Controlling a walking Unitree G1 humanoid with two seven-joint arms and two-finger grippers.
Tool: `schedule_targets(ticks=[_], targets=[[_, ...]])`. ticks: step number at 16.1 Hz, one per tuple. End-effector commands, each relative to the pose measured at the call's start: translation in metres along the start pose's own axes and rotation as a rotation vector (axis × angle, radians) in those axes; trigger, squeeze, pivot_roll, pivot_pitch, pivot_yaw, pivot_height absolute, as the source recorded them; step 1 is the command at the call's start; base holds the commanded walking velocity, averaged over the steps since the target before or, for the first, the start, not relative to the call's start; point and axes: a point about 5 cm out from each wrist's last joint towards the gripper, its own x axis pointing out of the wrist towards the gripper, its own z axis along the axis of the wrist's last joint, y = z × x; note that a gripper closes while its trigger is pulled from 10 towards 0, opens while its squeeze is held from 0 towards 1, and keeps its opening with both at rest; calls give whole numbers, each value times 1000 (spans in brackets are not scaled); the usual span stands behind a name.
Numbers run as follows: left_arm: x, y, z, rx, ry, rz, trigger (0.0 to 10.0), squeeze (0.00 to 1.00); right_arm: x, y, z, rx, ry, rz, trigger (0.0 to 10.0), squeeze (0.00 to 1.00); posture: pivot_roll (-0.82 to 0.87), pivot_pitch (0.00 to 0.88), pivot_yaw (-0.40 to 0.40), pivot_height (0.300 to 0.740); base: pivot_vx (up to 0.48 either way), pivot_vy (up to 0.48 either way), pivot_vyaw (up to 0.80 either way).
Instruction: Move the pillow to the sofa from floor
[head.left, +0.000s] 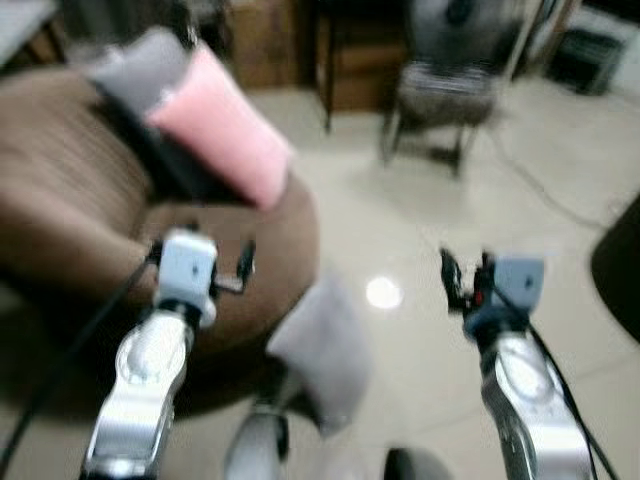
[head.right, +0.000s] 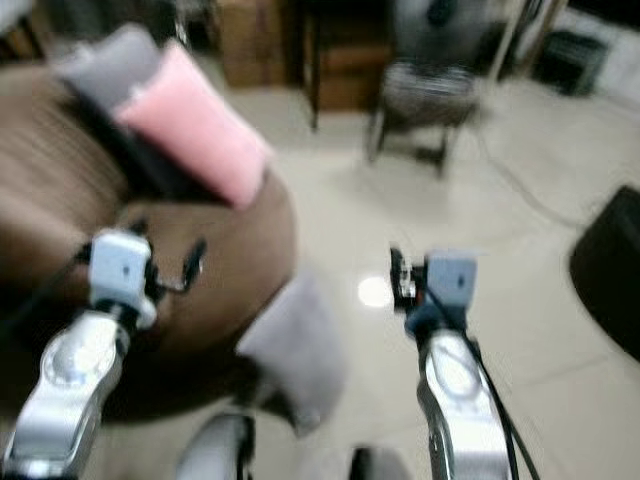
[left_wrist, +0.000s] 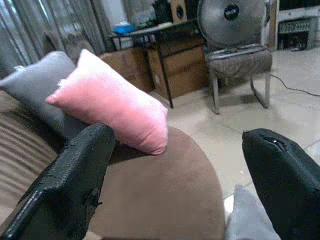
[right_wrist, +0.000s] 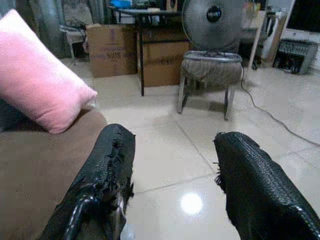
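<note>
1. A soft grey pillow (head.left: 322, 350) lies on the pale glossy tiled floor (head.left: 440, 220), leaning against the rounded front of the brown ribbed fabric sofa (head.left: 70, 200); the head views are blurred.
2. On the sofa seat rests a plump pink rectangular pillow (left_wrist: 112, 102), tilted against a larger grey cushion (left_wrist: 37, 85) behind it.
3. The left gripper (head.left: 215, 270) is held above the sofa's front edge, up and to the left of the grey pillow and not touching it. In the left wrist view its two black fingers (left_wrist: 75, 175) stand wide apart with nothing between them, and a corner of the grey pillow shows near one fingertip.
4. The right gripper (head.left: 465, 275) hangs over bare floor to the right of the grey pillow, well apart from it. Its black fingers (right_wrist: 105, 175) are spread and hold nothing.
5. Farther back stand a metal-legged chair with a patterned seat (right_wrist: 210, 70), a round grey fan (right_wrist: 212, 17) on it, brown cardboard boxes (right_wrist: 112, 50) and a dark table (right_wrist: 145, 15).
6. A dark cable (right_wrist: 270, 112) trails across the floor beside the chair.
</note>
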Motion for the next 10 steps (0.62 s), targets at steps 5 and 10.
schedule_targets(ticks=[5,10], targets=[[4,2,6,5,-25,-2,10000,0,2,-2,2,20,5,-17,10000,0,62,0,-21,653,288,0,-423],[5,2,7,5,-27,0,10000,0,4,-3,4,25,-11,-4,10000,0,63,0,-21,653,288,0,0]])
